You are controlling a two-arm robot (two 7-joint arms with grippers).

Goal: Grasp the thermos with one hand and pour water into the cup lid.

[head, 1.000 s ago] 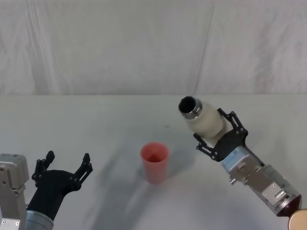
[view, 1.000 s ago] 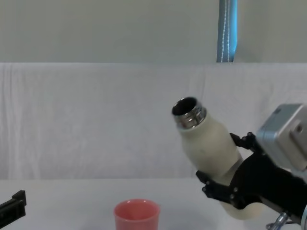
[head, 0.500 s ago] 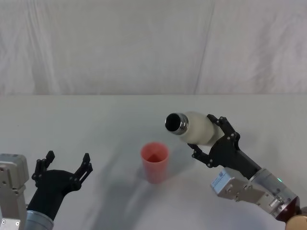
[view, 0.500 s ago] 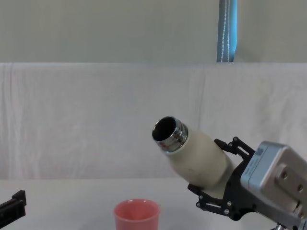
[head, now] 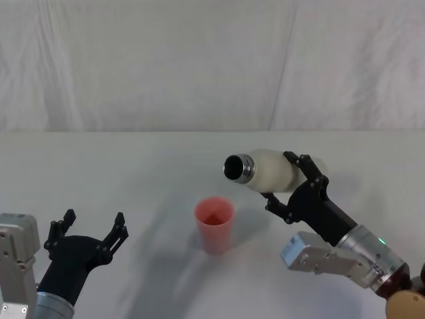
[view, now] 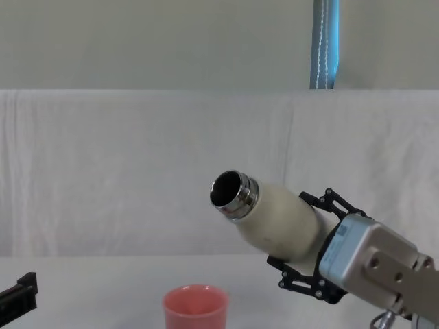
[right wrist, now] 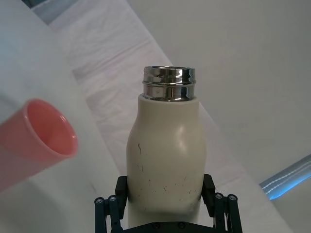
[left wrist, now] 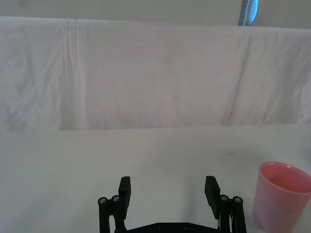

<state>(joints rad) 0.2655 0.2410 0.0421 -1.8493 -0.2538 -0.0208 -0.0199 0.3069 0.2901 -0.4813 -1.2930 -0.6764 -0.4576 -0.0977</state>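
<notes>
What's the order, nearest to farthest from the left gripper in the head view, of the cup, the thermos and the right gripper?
From the left gripper, open at the table's near left:
1. The cup, standing mid-table to its right.
2. The thermos, held tilted in the air, mouth over the cup's right side.
3. The right gripper, clamped round the thermos body on the right.

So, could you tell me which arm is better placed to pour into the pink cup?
The right. Its gripper already clamps the thermos, tipped with its steel neck above the cup. The left gripper sits open and idle at the table's near left.
</notes>
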